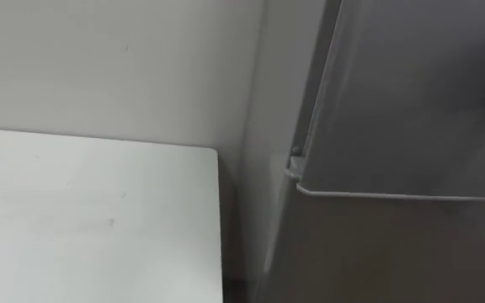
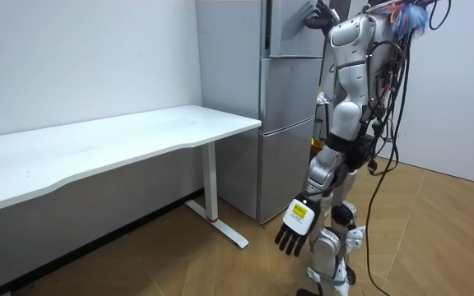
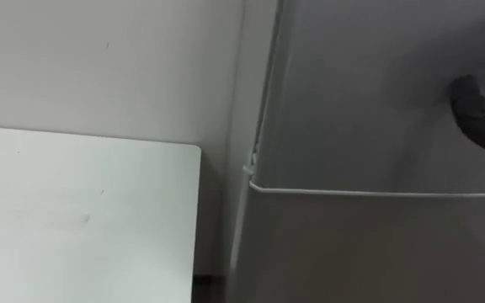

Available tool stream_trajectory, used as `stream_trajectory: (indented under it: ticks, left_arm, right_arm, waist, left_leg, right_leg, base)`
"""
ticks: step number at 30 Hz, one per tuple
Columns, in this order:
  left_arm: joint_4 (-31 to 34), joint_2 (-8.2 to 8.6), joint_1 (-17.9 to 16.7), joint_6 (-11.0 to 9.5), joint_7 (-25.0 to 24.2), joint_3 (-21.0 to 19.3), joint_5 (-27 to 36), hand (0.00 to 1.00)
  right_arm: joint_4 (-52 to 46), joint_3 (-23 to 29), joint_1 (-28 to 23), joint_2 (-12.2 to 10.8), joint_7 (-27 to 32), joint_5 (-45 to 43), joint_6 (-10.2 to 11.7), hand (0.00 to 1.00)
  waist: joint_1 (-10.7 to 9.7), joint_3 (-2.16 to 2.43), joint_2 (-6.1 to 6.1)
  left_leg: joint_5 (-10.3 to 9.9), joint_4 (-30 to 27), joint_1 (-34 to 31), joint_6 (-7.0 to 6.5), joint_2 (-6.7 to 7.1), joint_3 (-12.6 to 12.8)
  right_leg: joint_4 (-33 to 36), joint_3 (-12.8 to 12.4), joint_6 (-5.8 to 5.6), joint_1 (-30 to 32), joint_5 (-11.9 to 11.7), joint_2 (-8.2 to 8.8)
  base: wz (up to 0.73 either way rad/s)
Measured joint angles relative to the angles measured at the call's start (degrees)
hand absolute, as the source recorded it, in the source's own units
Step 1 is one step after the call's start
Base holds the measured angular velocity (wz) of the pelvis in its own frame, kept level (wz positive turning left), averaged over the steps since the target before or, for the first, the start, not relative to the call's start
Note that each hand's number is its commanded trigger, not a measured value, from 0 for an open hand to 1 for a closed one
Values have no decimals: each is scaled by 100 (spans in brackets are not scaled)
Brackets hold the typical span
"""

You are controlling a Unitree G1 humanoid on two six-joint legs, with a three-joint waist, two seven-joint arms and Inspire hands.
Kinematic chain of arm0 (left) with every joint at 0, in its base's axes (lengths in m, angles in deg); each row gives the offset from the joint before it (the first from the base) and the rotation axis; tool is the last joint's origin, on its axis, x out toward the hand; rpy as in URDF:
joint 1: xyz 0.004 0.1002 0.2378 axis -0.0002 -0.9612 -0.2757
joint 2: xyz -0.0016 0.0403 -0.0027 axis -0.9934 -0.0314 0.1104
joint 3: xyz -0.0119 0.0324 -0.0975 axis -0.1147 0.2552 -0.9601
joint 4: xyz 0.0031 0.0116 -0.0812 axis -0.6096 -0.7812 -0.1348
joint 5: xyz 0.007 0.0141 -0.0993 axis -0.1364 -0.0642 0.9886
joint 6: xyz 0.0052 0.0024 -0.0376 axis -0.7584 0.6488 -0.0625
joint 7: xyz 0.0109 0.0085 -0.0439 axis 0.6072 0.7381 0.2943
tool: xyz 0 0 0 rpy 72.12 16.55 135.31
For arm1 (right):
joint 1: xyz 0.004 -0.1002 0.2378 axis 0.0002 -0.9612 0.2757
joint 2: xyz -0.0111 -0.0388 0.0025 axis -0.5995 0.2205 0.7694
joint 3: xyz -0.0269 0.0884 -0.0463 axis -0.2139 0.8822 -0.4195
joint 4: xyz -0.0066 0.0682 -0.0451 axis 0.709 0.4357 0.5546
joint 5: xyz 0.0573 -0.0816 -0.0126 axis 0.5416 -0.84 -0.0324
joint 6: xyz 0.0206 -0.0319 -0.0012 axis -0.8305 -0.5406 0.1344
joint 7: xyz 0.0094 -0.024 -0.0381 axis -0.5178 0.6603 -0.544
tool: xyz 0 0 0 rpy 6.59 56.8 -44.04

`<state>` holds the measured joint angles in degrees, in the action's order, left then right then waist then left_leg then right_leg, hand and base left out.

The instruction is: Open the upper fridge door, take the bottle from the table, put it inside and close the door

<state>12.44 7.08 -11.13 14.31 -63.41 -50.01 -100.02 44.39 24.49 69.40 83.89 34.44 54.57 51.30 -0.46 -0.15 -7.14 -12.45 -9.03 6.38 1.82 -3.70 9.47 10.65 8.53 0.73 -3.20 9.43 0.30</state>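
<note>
I stand close before a tall grey fridge (image 2: pixel 286 123). Its upper door (image 1: pixel 411 93) and lower door (image 1: pixel 377 252) meet at a thin seam, and the upper one looks slightly ajar, the lower one shut. My right hand (image 2: pixel 314 15) is raised against the upper door, and in the right eye view it enters as a dark shape (image 3: pixel 478 114) at the right edge. My left hand (image 2: pixel 295 224) hangs at my side near knee height, its fingers straight and holding nothing.
A white table (image 1: pixel 91 219) stands along the wall to the left of the fridge, with a narrow gap between them. In the room view the table (image 2: pixel 138 136) stands on white legs over a wooden floor (image 2: pixel 434 238).
</note>
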Motion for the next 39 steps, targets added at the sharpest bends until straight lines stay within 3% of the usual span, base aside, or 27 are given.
stream_trajectory:
  ticks: [10, 20, 33, 37, 39]
  left_arm:
    - [-6, -72, 32, 193, -137, 378, -332, 0]
    - [24, -82, 77, 209, -288, 499, -370, 0]
    - [330, -103, 6, 209, -274, 515, -309, 0]
    - [377, -88, -14, 157, -214, 518, -324, 0]
    - [383, -86, -17, 71, -213, 474, -325, 0]
  right_arm:
    - [629, -190, 120, -8, 9, -9, 369, 0]
    - [1046, -269, 119, -16, -39, -225, 761, 0]
    - [1211, -225, 30, -34, -25, -387, 775, 0]
    - [1199, -203, -137, -34, 95, -633, 762, 0]
    - [1200, -145, -234, -33, 134, -688, 729, 0]
  waist:
    - [128, -13, 19]
    - [160, -9, 21]
    - [87, 0, 29]
    - [59, 45, 102]
    - [48, 46, 135]
  left_leg:
    - [-1, -55, 1, -3, 11, -60]
    - [-1, -62, 16, -3, 10, -65]
    - [-11, -135, 18, -21, 16, -81]
    - [-16, -131, 10, -28, 21, -85]
    - [-16, -132, -6, -29, 27, -103]
  right_leg:
    - [1, 36, -1, -56, 0, 17]
    - [-9, 36, 0, -84, -11, 16]
    - [-94, 105, -13, -170, -64, 25]
    - [-96, 132, -17, -172, -63, 38]
    - [-97, 164, -22, -171, -60, 47]
  base:
    - [1]
    - [0]
    - [1]
    - [1]
    - [6]
